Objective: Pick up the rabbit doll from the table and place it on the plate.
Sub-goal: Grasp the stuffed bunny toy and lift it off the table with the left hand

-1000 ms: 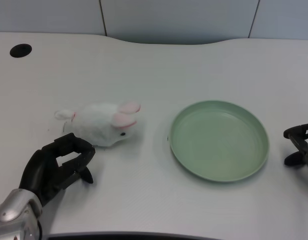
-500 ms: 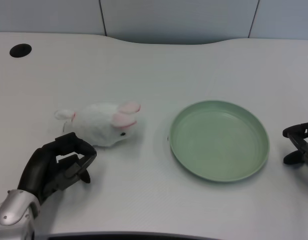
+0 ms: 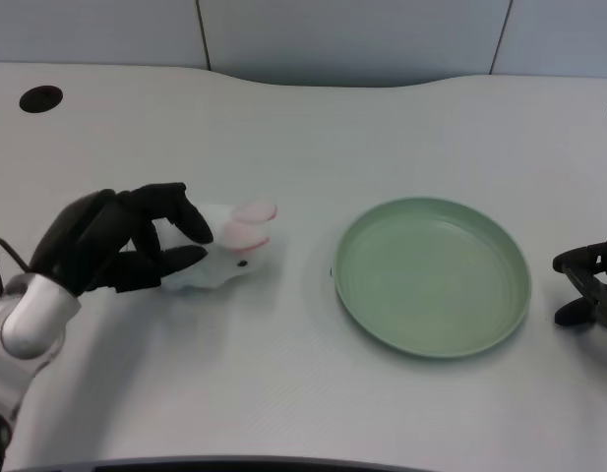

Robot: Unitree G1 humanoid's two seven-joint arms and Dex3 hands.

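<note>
Only the head view here. The rabbit doll [image 3: 229, 251] is a small white plush with pink-lined ears and a dark dot for an eye. It's lying on its side on the white table [image 3: 303, 128], head and ears pointing toward the plate [image 3: 432, 276]. Only the head end and a bit of the belly are visible; the rear is hidden behind the fingers.

The plate is a pale green round dish with a shallow raised rim, sitting to the right of the doll with a strip of bare table between them. Nothing is on it.

The left hand [image 3: 121, 246] comes in from the lower left on its silver forearm [image 3: 23, 329], angled up and to the right. The black fingers are in the air above the back half of the doll, well above the table. So it's above the plush, opening and not yet gripping it, and the doll appears to be resting on the tabletop rather than lifted.

A dark round hole [image 3: 40, 98] sits in the table at the far left.
</note>
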